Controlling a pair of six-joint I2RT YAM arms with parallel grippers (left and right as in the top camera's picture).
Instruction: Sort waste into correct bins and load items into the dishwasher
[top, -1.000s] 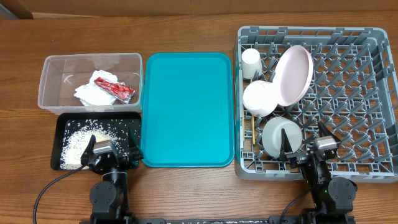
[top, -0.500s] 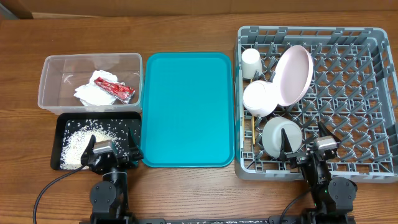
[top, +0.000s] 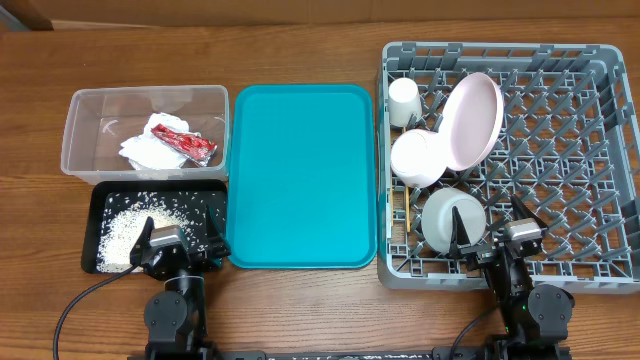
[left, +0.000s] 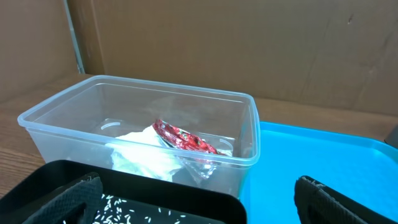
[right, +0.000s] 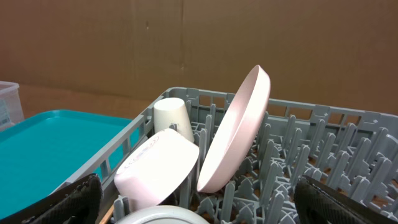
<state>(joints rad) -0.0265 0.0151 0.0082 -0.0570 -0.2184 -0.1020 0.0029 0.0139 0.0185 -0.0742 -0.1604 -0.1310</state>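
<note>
The clear tub holds the red wrapper and white tissue; both show in the left wrist view, wrapper, tissue. The black tray holds rice grains. The grey dish rack holds the pink plate, a small white cup, a pale pink bowl, a grey bowl and a chopstick. My left gripper is open and empty over the black tray's front edge. My right gripper is open and empty over the rack's front.
A large teal tray lies between the bins and the rack. A brown cardboard wall stands behind the table. The wooden table shows around everything.
</note>
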